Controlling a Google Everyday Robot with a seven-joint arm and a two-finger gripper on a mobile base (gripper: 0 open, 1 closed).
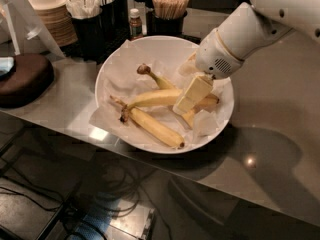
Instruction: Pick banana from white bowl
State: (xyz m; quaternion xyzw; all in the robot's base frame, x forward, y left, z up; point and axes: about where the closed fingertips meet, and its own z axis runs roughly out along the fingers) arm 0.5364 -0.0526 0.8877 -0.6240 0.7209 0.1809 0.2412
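The white bowl (pixel 165 38), lined with crinkled white paper, stands on the grey counter and holds three bananas. The banana (pixel 152 98) is the thick arched one lying across the bowl's middle, its right part hidden under my gripper. My gripper (pixel 191 100), cream coloured, reaches down from the upper right into the right half of the bowl, right at the banana's right part. A slim banana with a knobby brown stem (pixel 156 77) lies behind it. Another slim straight banana (pixel 155 127) lies in front.
Stacked beige bowls (pixel 50 9), black holders with utensils (pixel 92 26), a small bottle (pixel 134 23) and a cup of wooden sticks (pixel 170 5) stand behind the bowl. A dark round object (pixel 22 79) sits at the left. The counter's front edge runs just below the bowl.
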